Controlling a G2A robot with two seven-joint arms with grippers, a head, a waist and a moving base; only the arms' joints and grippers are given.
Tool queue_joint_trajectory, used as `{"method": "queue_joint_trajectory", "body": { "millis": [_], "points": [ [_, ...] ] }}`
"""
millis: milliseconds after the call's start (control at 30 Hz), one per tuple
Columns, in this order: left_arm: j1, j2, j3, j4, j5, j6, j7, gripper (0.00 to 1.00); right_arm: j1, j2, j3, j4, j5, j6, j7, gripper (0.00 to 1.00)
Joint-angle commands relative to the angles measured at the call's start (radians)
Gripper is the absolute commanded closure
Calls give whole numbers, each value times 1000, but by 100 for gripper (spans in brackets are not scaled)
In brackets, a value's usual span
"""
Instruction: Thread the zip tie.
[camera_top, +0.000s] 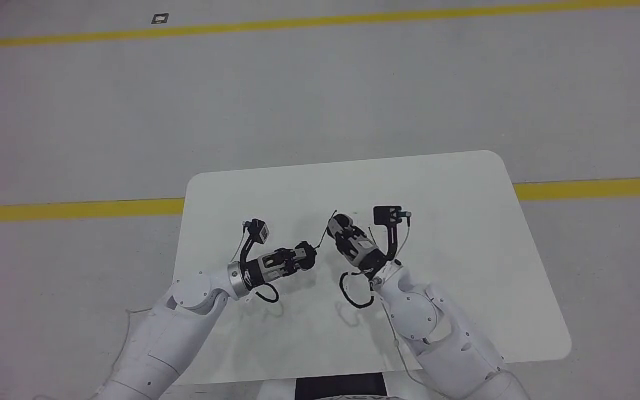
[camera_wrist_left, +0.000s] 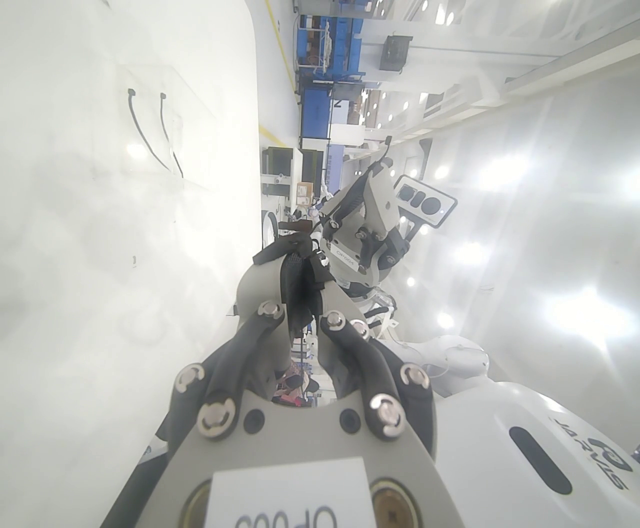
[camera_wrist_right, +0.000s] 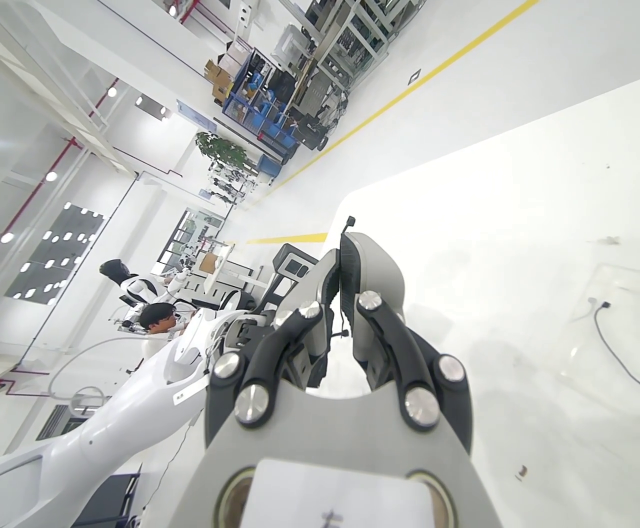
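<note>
Zip tie (camera_wrist_right: 351, 220) is pinched in the right gripper (camera_wrist_right: 342, 260) over the table (camera_top: 470, 190), head poking past the tips, probably so the tail can feed in. Left gripper (camera_wrist_left: 300, 265) faces it up close, fingers closed too, can't tell on what.

Strap of the zip tie (camera_wrist_right: 351, 220) runs from the pressed pads of the right gripper (camera_wrist_right: 341, 250) toward the left gripper; the head is seen past the tips. What is pinched in the left gripper (camera_wrist_left: 299, 252) cannot be made out against its dark pads. A spare tie (camera_wrist_right: 607, 340) in the clear tray (camera_wrist_right: 580, 310) is cut off by the frame edge.
</note>
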Motion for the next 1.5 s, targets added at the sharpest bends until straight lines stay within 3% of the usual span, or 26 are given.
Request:
{"method": "queue_joint_trajectory", "body": {
  "millis": [0, 900, 1200, 1467],
  "points": [
    [0, 0, 0, 0, 0, 0, 0, 100, -1, 0, 0, 0, 0, -1, 3, 100],
    [0, 0, 0, 0, 0, 0, 0, 100, -21, 1, -3, -8, 1, 4, 38, 100],
    [0, 0, 0, 0, 0, 0, 0, 100, -36, 2, 11, -45, 1, -7, -5, 100],
    [0, 0, 0, 0, 0, 0, 0, 100, -32, 0, 7, -35, -11, -16, -34, 100]
  ]
}}
